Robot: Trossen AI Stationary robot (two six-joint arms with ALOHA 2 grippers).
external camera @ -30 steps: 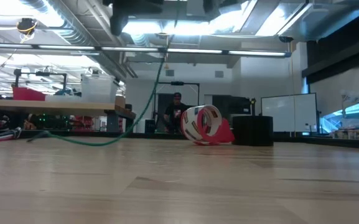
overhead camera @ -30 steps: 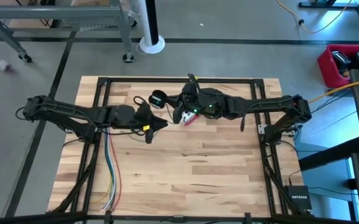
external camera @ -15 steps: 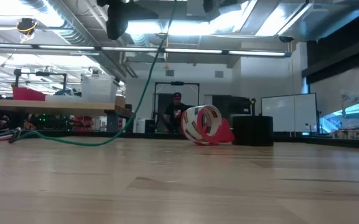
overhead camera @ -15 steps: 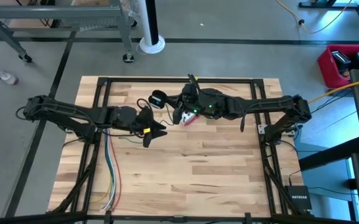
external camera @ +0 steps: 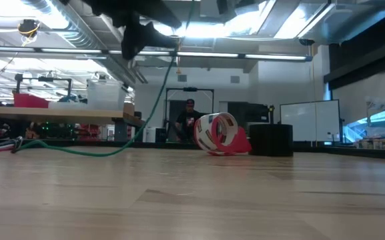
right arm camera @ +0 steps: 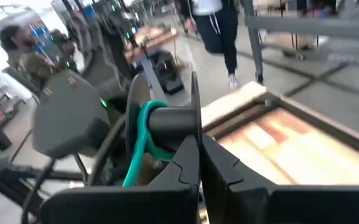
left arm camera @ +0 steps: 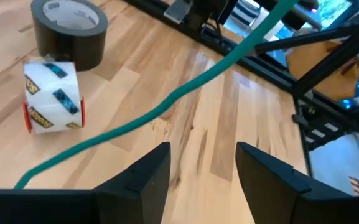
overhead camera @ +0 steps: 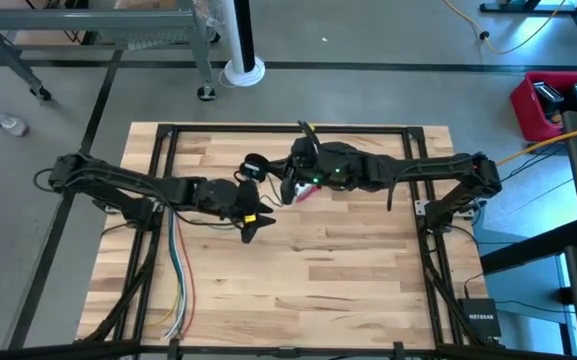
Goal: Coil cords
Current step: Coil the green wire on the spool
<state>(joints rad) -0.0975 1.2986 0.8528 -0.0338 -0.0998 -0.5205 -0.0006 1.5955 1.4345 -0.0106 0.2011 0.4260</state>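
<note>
The green cord [left arm camera: 185, 93] runs slack from a black reel [right arm camera: 167, 118], where some turns are wound on the hub. It goes down to the table [external camera: 45, 145]. My right gripper [right arm camera: 199, 148] holds the reel up over the table's far middle [overhead camera: 301, 150]. My left gripper [left arm camera: 201, 152] hovers open well above the tabletop near the centre [overhead camera: 253, 226]. The cord passes in front of its fingers, and nothing lies between them. My right gripper is shut at the lower rim of the reel's flange [right arm camera: 195, 134]. The thin disc seems pinched between the two fingertips. The reel is lifted clear of the table with its hub lying level, and the cord [right arm camera: 143, 149] hangs down from it.
A black tape roll [left arm camera: 70, 31] and a white printed tape roll [left arm camera: 51, 96] stand on the table's far middle [external camera: 217, 133]. Long coloured wires [overhead camera: 176, 270] run along the left side. People move about in the room beyond [right arm camera: 219, 25]. Bare wood fills the near half [overhead camera: 348, 280].
My left gripper has moved toward the table's right and near edges and come lower. The cord's sagging stretch has dropped and now lies farther along the table. My right gripper has kept still with the reel.
</note>
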